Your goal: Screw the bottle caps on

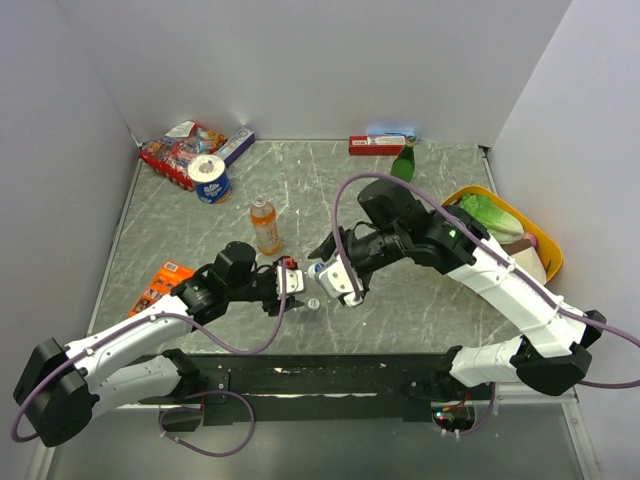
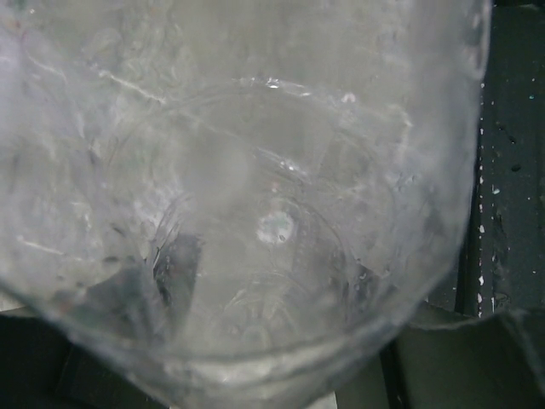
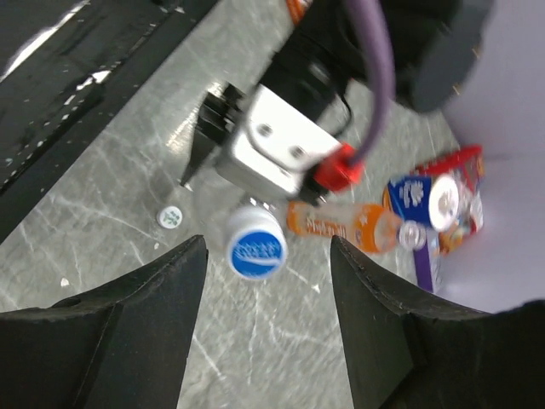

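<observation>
The top view shows both arms meeting near the middle of the worktop (image 1: pixel 420 310). The left gripper (image 1: pixel 302 277) points right and the right gripper (image 3: pixel 266 241) points left, tips close together.

The left wrist view shows what the left arm carries. The base of a clear bottle (image 2: pixel 255 221) fills nearly the whole frame, with the moulding dot at its centre. The jaws are hidden behind the plastic, but they appear closed on the bottle's body.

The right wrist view shows the other end of that bottle: a blue cap (image 3: pixel 255 247) on the neck, facing the camera just past the fingertips. The right jaws stand wide open with nothing between them, and the blue cap shows through the gap. From above, that cap shows blue and white between the two grippers.

A white cap (image 1: pixel 313 303) lies loose on the worktop, just nearer the arm bases than the grippers. In the right wrist view it is left of the blue cap.

The orange drink bottle (image 1: pixel 265 225) stands upright behind the left gripper, apart from both. Farther back are a blue-and-white tape roll (image 1: pixel 209 178) and a red snack packet (image 1: pixel 176 152). A yellow basket (image 1: pixel 548 240) sits at the right edge.
</observation>
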